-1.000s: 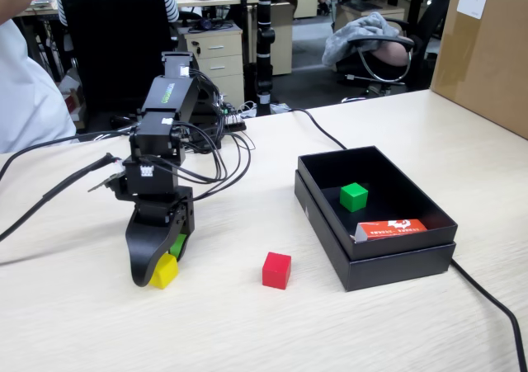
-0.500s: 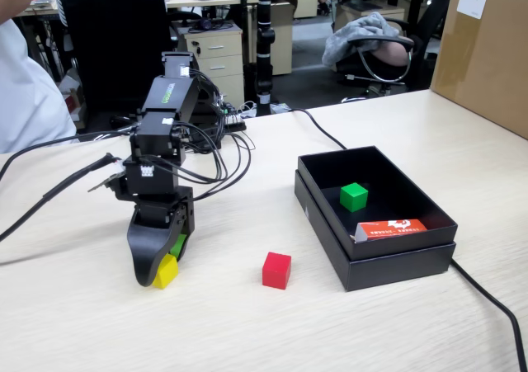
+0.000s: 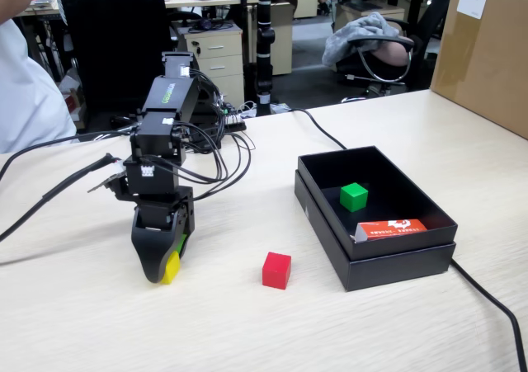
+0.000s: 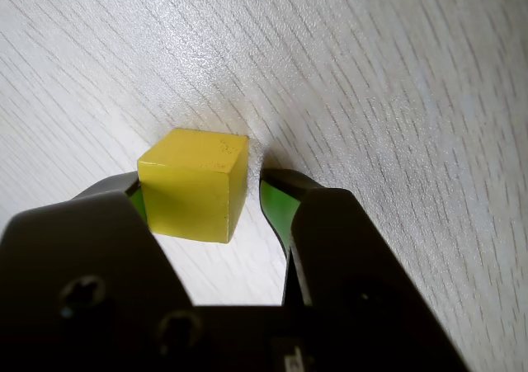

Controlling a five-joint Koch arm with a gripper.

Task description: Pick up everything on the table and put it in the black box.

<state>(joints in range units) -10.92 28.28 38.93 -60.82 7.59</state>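
The yellow cube (image 4: 194, 182) rests on the pale wood table (image 3: 99, 322), between the jaws of my gripper (image 4: 203, 192). The left green pad touches it; a thin strip of table shows between the cube and the right pad (image 4: 272, 209), so the gripper is open. In the fixed view the gripper (image 3: 163, 270) stands nose-down at the left and hides most of the yellow cube (image 3: 173, 267). The red cube (image 3: 276, 270) lies on the table between the arm and the black box (image 3: 396, 266). Inside the box sits the green cube (image 3: 354, 196).
A flat orange-red carton (image 3: 393, 228) lies in the box's near corner. A big brown carton (image 3: 487, 50) stands at the far right. Black cables (image 3: 216, 153) trail behind the arm, and another cable (image 3: 488, 299) runs past the box's right side.
The jaws have closed in around the yellow cube, which now shows less in the fixed view. The arm, the red cube and the box have stayed put.
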